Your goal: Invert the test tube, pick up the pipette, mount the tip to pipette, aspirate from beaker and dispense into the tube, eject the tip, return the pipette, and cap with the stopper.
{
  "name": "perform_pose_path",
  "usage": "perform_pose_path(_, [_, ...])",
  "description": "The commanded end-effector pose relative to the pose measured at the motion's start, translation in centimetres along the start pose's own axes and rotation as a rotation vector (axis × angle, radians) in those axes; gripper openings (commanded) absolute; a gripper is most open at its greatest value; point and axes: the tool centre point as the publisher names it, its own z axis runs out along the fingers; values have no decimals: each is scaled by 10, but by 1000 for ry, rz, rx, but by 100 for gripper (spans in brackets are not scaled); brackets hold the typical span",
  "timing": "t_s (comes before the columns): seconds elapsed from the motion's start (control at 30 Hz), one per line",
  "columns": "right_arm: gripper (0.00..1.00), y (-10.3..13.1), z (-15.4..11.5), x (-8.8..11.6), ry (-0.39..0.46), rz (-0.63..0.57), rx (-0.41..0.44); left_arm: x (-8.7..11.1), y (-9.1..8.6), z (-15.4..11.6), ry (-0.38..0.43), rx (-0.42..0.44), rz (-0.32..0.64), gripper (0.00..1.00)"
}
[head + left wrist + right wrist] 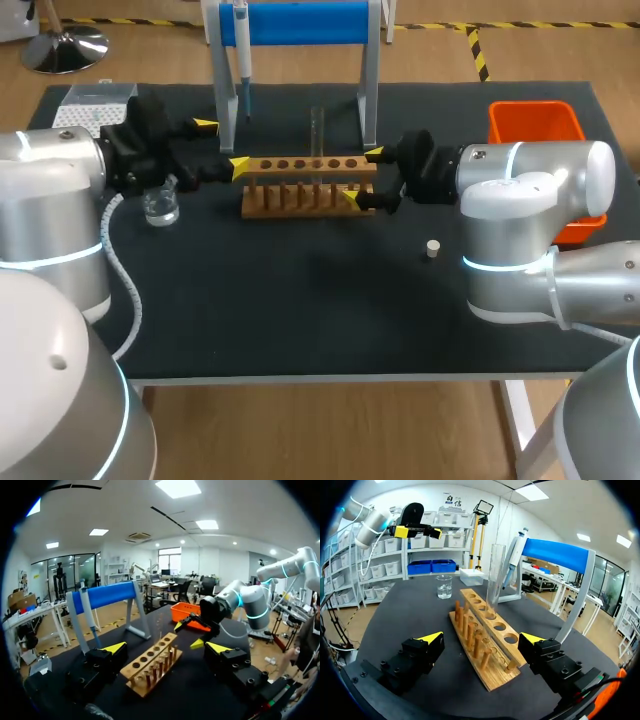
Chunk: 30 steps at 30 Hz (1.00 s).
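A flat black table (300, 300) is filling the scene, its surface matte and its front edge pale. At its middle one wooden test-tube rack (308, 185) is lying lengthwise between the two arms, with a top board showing six round holes and a row of pegs along its front. One clear glass test tube (317, 130) is standing upright in one of the middle holes. Behind the rack one stand with a blue crossbar (300, 22) on pale legs is carrying one white pipette (242, 50), which is hanging with its point downward. One small clear glass beaker (160, 205) is sitting near the rack's left end, under the left arm. One small pale stopper (432, 249) is resting alone on the table in front of the right arm. One orange plastic bin (535, 125) is sitting at the right rear and one white tip box (95, 105) at the left rear corner.

The left gripper (222, 146) is hovering at the rack's left end, fingers spread wide and holding nothing. The right gripper (362, 176) is facing it at the rack's right end, likewise spread wide and holding nothing, with the rack's end lying between its yellow tips.
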Motion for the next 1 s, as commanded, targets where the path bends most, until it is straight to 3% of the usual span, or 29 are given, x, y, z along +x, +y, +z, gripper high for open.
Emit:
perform_pose_path(0.03, [100, -1, 0, 0, -1, -1, -3, -18, 11, -26, -99, -32, 16, 100])
perform_pose_path(0.23, [100, -1, 0, 0, -1, -1, -3, -59, 33, -87, -278, -117, -15, 100])
perform_pose_path(0.47, [100, -1, 0, 0, -1, -1, -3, -95, 60, -141, -405, -169, -85, 100])
perform_pose_path(0.87, [100, -1, 0, 0, -1, -1, -3, -135, 85, -180, -615, -261, -149, 100])
perform_pose_path(1.0, [100, -1, 0, 0, -1, -1, -3, -148, 87, -189, -650, -261, -157, 100])
